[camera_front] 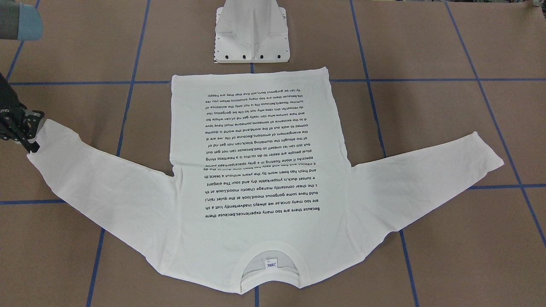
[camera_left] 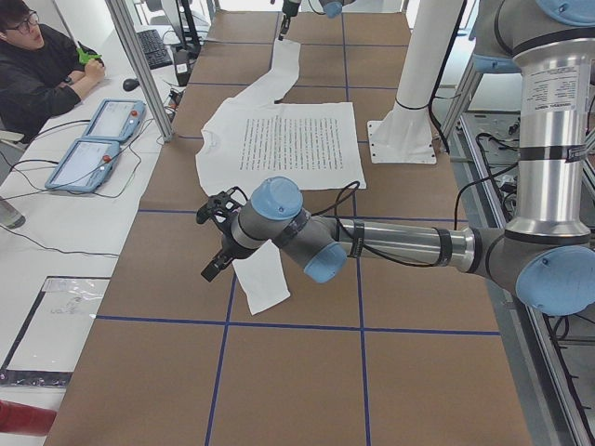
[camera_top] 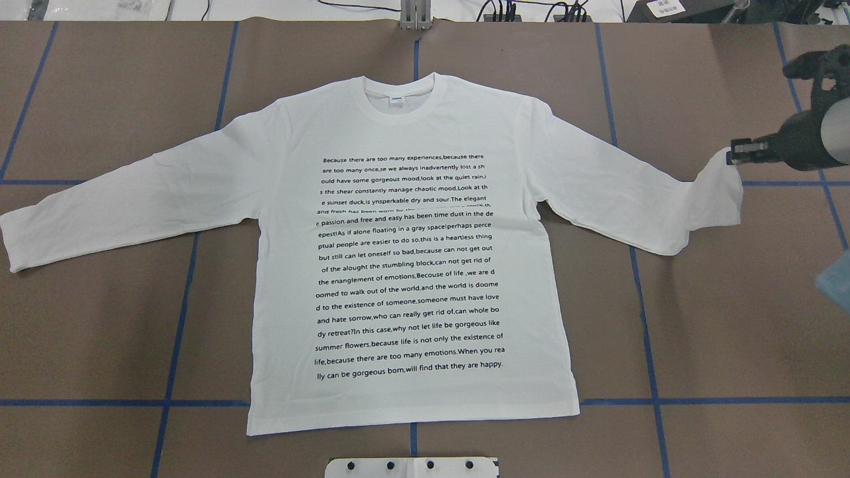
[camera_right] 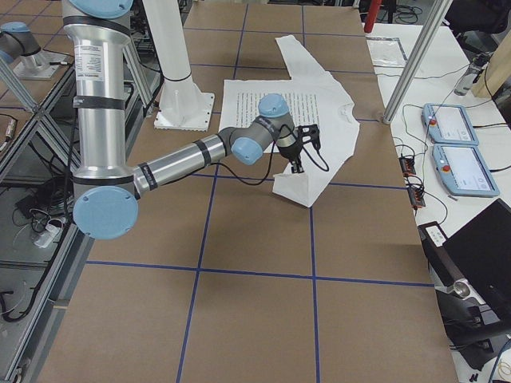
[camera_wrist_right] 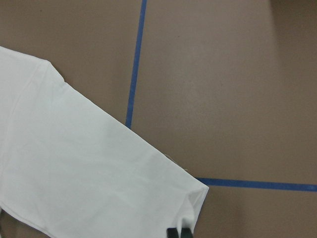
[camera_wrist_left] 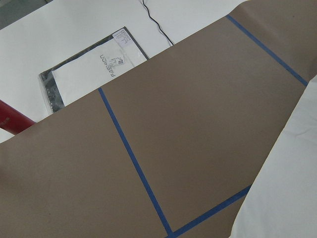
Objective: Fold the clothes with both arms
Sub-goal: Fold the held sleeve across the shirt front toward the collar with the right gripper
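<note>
Pinching the right cuff point(camera_top: 720, 174) of the shirt point(camera_top: 412, 113), spread flat mid-table, with right gripper point(camera_top: 736, 151) clamped. Left gripper point(camera_left: 214, 255) wide open, beside left cuff point(camera_top: 14, 247). Soft, light, floppy; best gripped at cuffs.

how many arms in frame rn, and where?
2. Right arm reaches out to one sleeve end of the shirt, right pincer pinching the cuff up. Left arm stretches toward the other cuff, left pincer beside it; no contact.
</note>
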`<move>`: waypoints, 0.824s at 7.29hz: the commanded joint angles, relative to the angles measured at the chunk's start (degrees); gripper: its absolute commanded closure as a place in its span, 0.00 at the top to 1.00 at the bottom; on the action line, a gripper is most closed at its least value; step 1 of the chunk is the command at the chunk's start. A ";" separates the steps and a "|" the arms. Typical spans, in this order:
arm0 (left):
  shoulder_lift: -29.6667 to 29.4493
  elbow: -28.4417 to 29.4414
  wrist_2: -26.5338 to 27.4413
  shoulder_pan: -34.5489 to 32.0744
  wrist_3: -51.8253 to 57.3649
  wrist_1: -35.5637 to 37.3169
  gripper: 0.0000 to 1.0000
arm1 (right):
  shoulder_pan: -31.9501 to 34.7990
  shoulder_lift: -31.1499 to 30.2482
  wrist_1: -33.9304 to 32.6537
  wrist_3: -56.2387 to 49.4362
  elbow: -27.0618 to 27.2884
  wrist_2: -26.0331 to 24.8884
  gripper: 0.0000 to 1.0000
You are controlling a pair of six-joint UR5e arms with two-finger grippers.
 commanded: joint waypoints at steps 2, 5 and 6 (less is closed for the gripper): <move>0.12 -0.07 0.01 0.00 0.02 0.00 1.00 | -9.13 32.18 -31.61 7.97 -2.72 -11.98 0.00; 0.12 0.46 0.01 0.00 -0.07 0.00 1.00 | -18.70 54.09 -25.75 20.89 -24.97 -20.78 0.00; 0.12 0.63 0.10 0.00 -0.07 0.00 1.00 | -23.01 60.87 -18.57 24.77 -38.90 -25.25 0.00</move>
